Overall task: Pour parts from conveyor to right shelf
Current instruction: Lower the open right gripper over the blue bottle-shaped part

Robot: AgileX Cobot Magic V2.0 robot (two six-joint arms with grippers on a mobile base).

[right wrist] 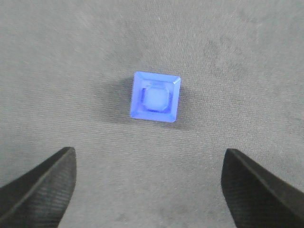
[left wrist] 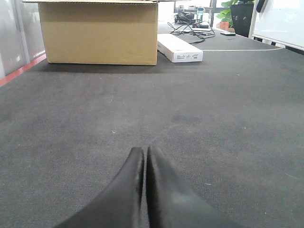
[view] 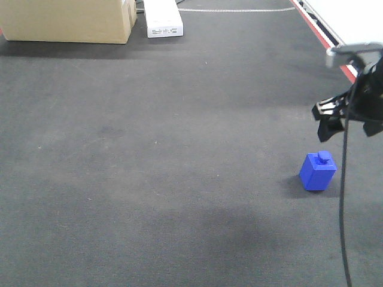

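Blue block (right wrist: 156, 97) lies on the conveyor (right wrist: 71, 57), centred beyond the spread right fingers (right wrist: 42, 190); left fingers (left wrist: 123, 190) pressed together

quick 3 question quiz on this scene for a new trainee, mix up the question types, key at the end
1. True or false: the right gripper is shut on the blue block.
2. The left gripper is: A) open, B) shut with nothing in it, C) shut on a part.
3. What lies beside the cardboard box at the far end of the conveyor?

Key
1. False: its jaws are open and the blue block stands untouched on the conveyor.
2. B.
3. A long white box.
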